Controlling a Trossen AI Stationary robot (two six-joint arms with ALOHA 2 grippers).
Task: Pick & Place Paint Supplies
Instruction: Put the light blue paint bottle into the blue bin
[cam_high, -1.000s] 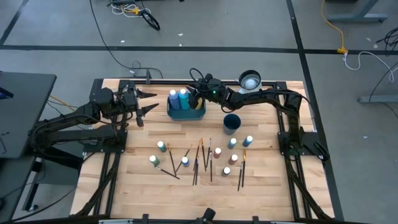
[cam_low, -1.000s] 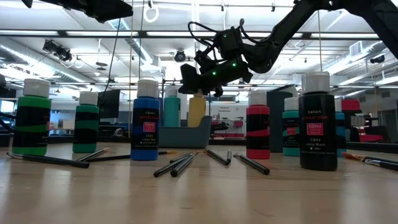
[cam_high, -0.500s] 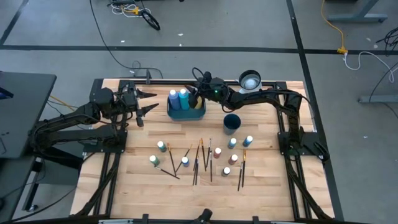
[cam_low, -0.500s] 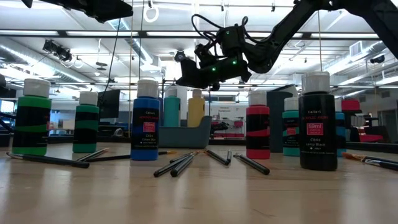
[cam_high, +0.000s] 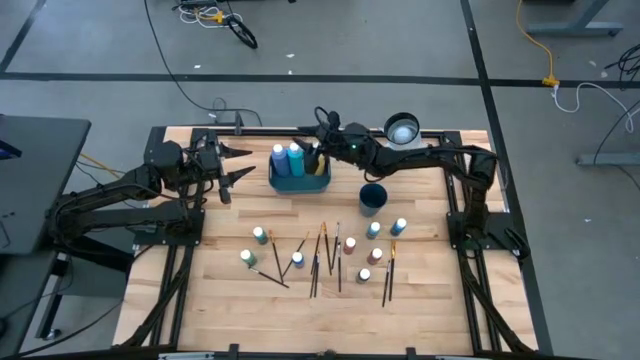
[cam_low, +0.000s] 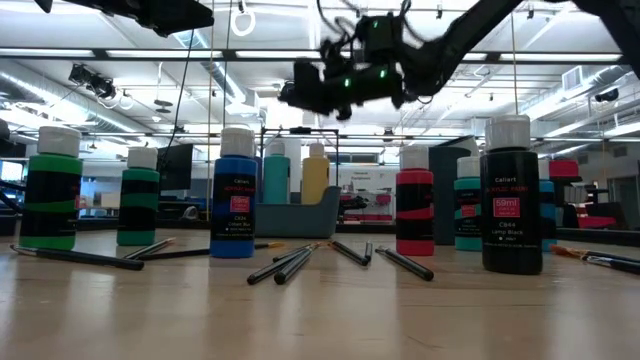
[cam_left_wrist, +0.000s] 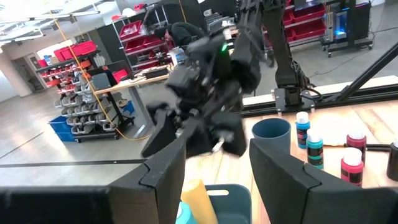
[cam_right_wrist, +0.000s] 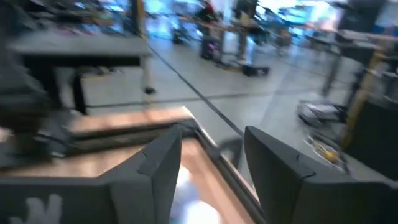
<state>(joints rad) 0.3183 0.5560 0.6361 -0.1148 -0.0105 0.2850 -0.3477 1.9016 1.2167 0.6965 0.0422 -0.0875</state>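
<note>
Right gripper (cam_left_wrist: 205, 134), blurred, above yellow bottle (cam_left_wrist: 198, 199) in teal tray (cam_left_wrist: 233, 194); dark blue cup (cam_left_wrist: 271, 129) beside teal-topped (cam_left_wrist: 303, 127) and pink-topped bottles (cam_left_wrist: 356, 144) on counter (cam_left_wrist: 329, 121)

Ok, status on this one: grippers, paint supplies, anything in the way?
Right gripper open, above the teal tray. Left gripper open, beside the tray. Yellow bottle in tray; bottles and brushes on table. Nothing blocking.

Table (cam_high: 430, 300): pale wood planks, matt. Bottles (cam_low: 233, 193): glossy plastic, paper-labelled. Tray (cam_low: 296, 214): smooth matt plastic.
</note>
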